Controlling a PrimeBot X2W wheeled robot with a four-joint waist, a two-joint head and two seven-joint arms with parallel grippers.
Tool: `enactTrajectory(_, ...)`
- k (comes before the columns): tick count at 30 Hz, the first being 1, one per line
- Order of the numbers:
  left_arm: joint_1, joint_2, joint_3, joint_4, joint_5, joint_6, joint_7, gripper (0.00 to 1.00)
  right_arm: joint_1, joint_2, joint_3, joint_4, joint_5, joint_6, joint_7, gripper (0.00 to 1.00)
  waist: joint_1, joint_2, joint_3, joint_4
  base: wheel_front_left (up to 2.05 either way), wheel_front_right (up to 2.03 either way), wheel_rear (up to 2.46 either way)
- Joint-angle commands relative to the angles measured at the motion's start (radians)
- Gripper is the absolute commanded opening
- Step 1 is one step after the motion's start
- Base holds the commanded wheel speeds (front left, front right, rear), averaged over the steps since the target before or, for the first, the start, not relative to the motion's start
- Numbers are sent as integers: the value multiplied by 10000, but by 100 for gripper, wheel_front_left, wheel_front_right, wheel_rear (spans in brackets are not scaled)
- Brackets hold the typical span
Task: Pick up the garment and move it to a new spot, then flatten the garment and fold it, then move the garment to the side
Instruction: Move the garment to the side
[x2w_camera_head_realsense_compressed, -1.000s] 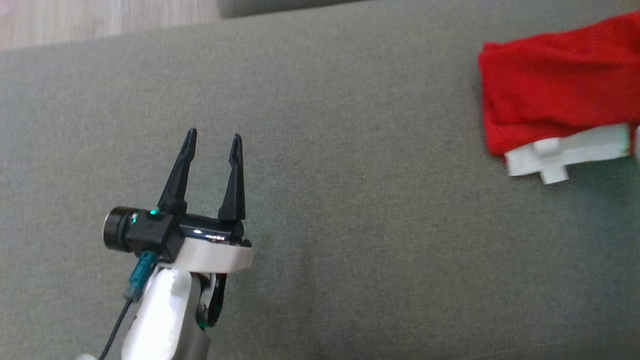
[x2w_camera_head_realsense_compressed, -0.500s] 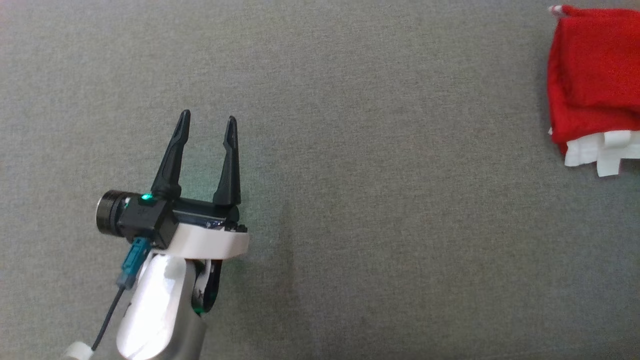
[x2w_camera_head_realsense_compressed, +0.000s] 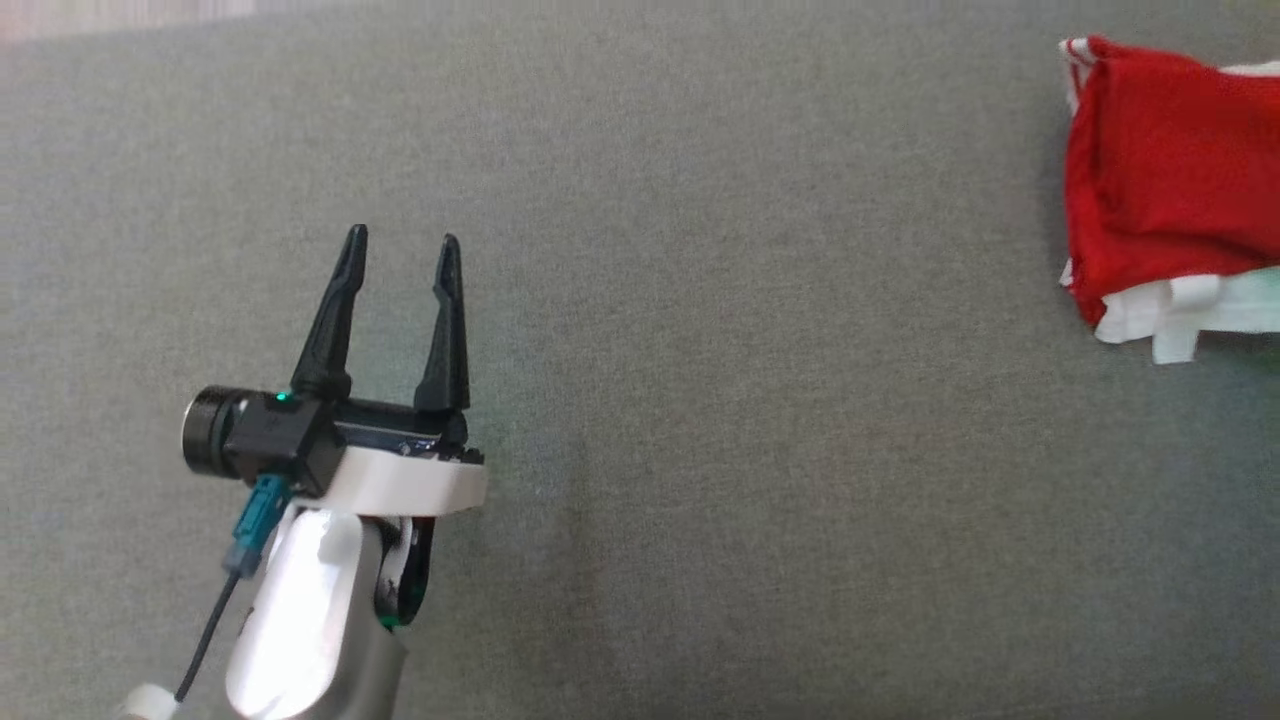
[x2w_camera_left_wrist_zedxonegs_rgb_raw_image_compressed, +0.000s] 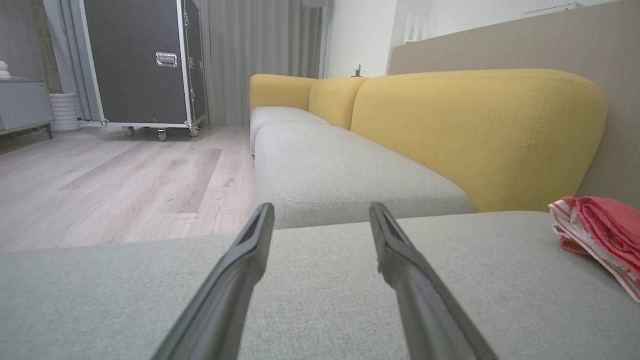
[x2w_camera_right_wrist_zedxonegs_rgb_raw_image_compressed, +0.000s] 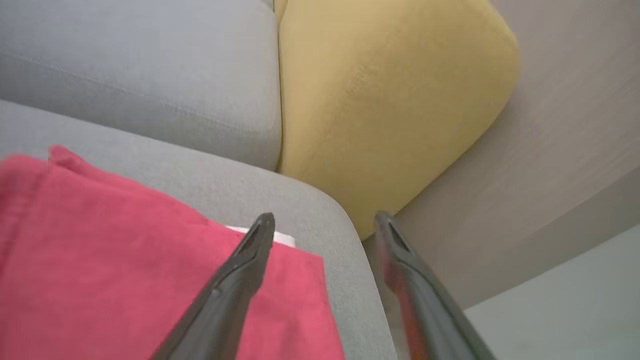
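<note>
Plainly both spread and empty, left gripper (x2w_camera_head_realsense_compressed: 401, 237) and right gripper (x2w_camera_right_wrist_zedxonegs_rgb_raw_image_compressed: 324, 220); folded garment (x2w_camera_head_realsense_compressed: 1150, 170) aside

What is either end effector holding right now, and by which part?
Nothing is held. The left end effector is open over the bare grey cushion; the right end effector is open over an edge of the folded red garment, gripping nothing.
</note>
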Motion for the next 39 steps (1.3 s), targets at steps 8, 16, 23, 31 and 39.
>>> enactTrajectory(8,588,79,800,-253,55,244,-51,100,510,1986,265,-2012,767,65,-1119,100,0,0,-1718,-50,0,0,0)
enactTrajectory(16,1495,79,1145,-354,124,331,-51,100,1882,3872,366,-3995,2138,65,-1417,100,0,0,-2843,98,0,0,0)
enactTrajectory(23,1976,79,1297,-371,34,280,-51,100,3556,4517,667,-4952,3111,65,-1549,100,0,0,-3143,212,0,0,0)
enactTrajectory(31,2253,79,1219,-126,-304,94,-51,100,5756,4544,845,-6074,4073,65,-1617,100,0,0,-3253,346,0,0,0)
enactTrajectory(39,2517,79,1405,-362,-330,219,-51,100,6892,4546,1011,-6533,3972,65,-1620,100,0,0,-3247,375,0,0,0)
